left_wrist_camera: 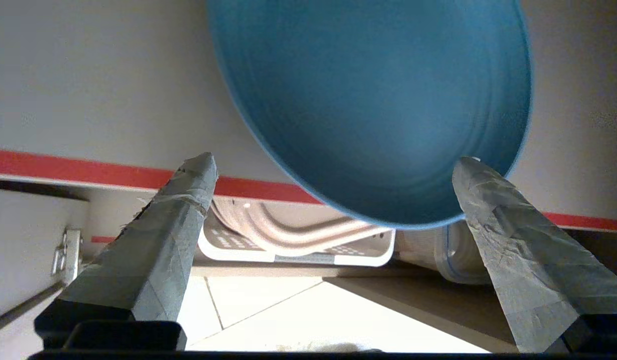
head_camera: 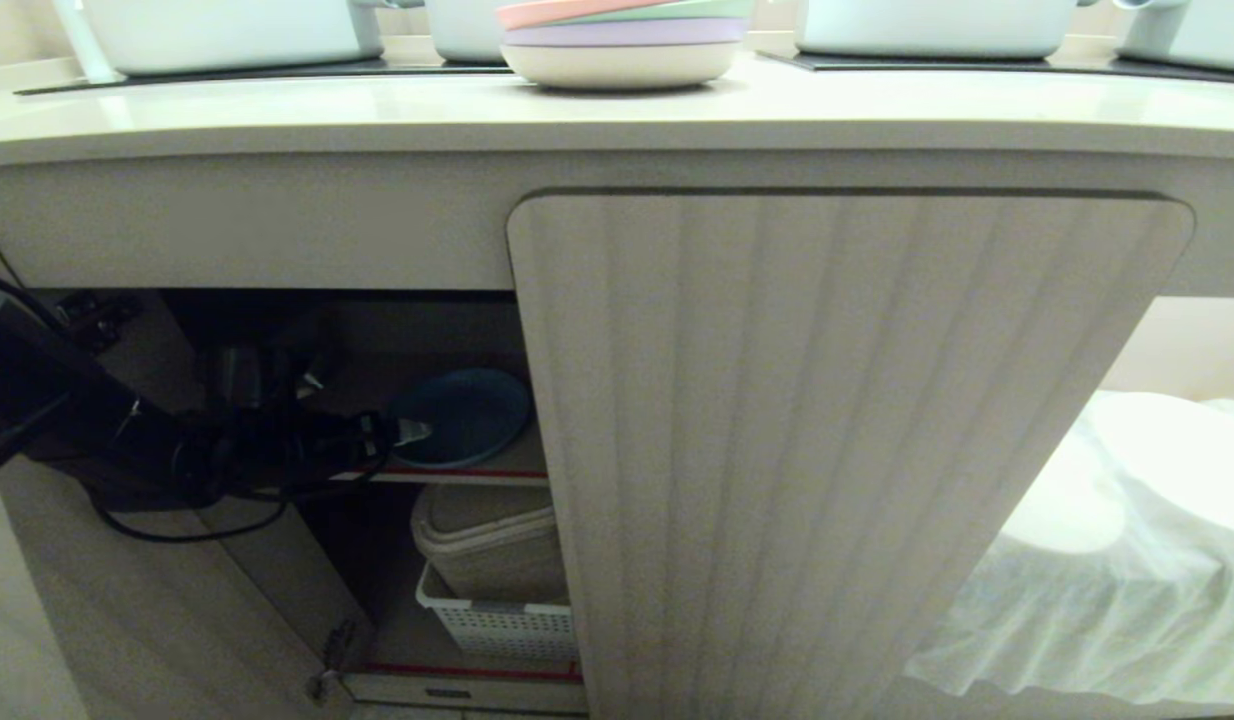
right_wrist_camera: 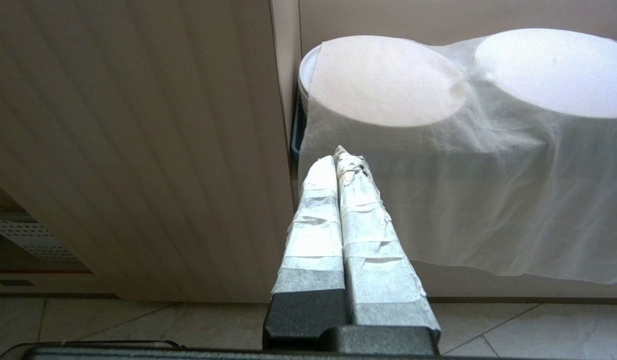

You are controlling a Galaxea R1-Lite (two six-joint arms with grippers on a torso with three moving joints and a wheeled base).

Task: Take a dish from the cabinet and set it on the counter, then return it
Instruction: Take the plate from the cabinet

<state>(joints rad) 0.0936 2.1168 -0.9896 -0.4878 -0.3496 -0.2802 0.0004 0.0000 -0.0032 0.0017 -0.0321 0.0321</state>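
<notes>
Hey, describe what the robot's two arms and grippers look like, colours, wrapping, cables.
The left arm is black, with a thin black cable looping below it. The left gripper has two long tapered fingers wrapped in dark grey tape. The right gripper has fingers wrapped in pale whitish tape on a black base.

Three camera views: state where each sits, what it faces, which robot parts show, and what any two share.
Head view: high, looking down at the cream counter, fluted beige cabinet; left hand shows.
Left wrist view: behind the open left hand, facing the round matte blue plate, not gripped.
Right wrist view: behind the shut right hand, facing white cloth.
Shared: head and left wrist views show the plate and white slotted basket.
</notes>
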